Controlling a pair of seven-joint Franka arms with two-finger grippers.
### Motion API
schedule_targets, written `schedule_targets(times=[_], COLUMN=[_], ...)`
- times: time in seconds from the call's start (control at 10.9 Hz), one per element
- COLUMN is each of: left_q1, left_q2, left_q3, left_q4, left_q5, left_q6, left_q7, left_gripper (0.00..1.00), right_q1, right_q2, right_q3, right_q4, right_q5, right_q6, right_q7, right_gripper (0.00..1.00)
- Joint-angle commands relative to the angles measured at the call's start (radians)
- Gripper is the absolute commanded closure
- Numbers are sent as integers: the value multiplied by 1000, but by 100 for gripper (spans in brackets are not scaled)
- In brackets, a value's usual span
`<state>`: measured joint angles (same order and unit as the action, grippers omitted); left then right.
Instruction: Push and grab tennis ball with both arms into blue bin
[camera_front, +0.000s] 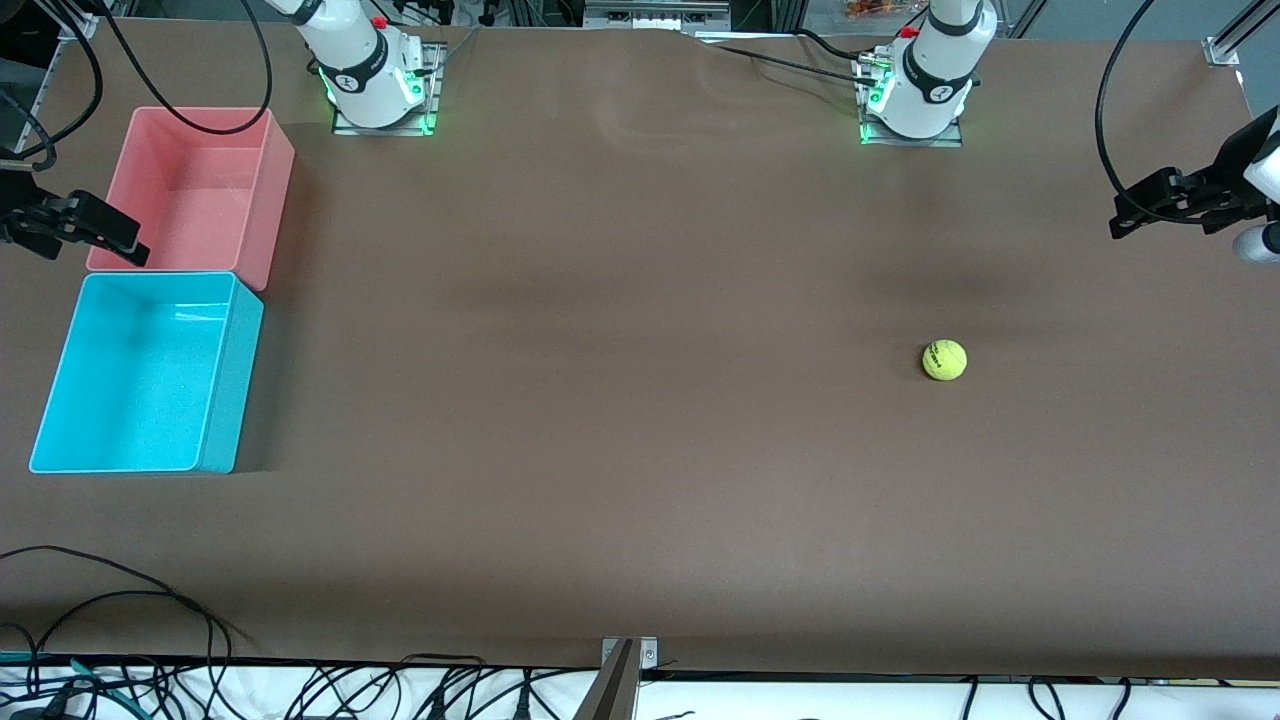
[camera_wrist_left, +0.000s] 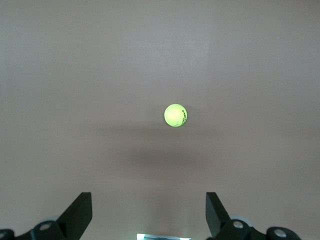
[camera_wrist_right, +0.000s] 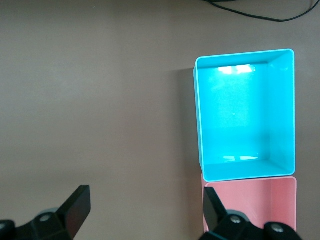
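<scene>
Tennis ball (camera_front: 944, 360) sits alone on the brown counter (camera_front: 620, 400) toward the left arm's end, well apart from the left jaws (camera_front: 1135, 215), which hang wide open and empty. Right jaws (camera_front: 125, 245), also wide open and empty, hover over the pink bin (camera_front: 275, 190), just beside the blue bin (camera_front: 232, 385).

Both arms leave the front view above their bases, so their upper links are not seen. The left pincer (camera_front: 1125, 215) shows at that view's edge with its wrist cut off; the right pincer (camera_front: 125, 245) likewise, partly covering the pink bin (camera_front: 262, 150). In the right wrist view the pink bin is cut by the frame and partly hidden by a finger (camera_wrist_right: 212, 207). The dark print on the tennis ball (camera_front: 944, 360) is too small to read.
</scene>
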<state>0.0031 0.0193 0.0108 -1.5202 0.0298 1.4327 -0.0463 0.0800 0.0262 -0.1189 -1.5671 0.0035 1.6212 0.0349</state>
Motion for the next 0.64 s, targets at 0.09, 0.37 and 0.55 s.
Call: schedule_targets(times=[0.09,0.37,0.55], left_q1=[0,-2,-3], left_q2=[10,10,10], left_q3=[5,5,5], left_q4=[31,31,31], left_q5=[-21,-22,-25], left_q6=[-21,-21,-21], left_q7=[25,23,23], left_gripper=[0,0,0], right_q1=[1,1,1], right_q2=[12,11,11], right_q3=[1,2,4], right_q4=[32,32,33], right_q5=[15,15,13], right_q6=[-23,-24,-21], right_q7=[3,2,14], right_gripper=[0,0,0])
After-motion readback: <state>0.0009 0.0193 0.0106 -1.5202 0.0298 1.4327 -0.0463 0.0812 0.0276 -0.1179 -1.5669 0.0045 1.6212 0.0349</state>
